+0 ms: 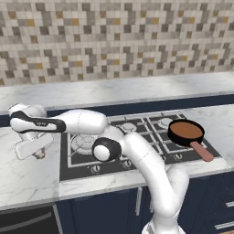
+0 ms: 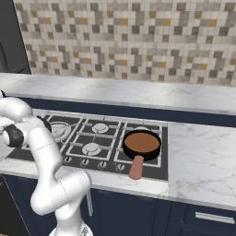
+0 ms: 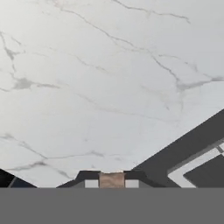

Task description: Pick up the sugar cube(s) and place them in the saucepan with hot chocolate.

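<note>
No readable text, label, brand, number or sign appears on the hob (image 1: pixel 137 137), its knobs or the counter.

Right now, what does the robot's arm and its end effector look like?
The arm is smooth, rounded and glossy white, with dark round caps at its joints and a black band near the wrist. The end effector is a pale blocky hand with two small dark finger tips.

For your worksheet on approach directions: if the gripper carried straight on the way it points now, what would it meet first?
Probably the marble counter left of the stove; the gripper, shut on a sugar cube, faces it.
</note>
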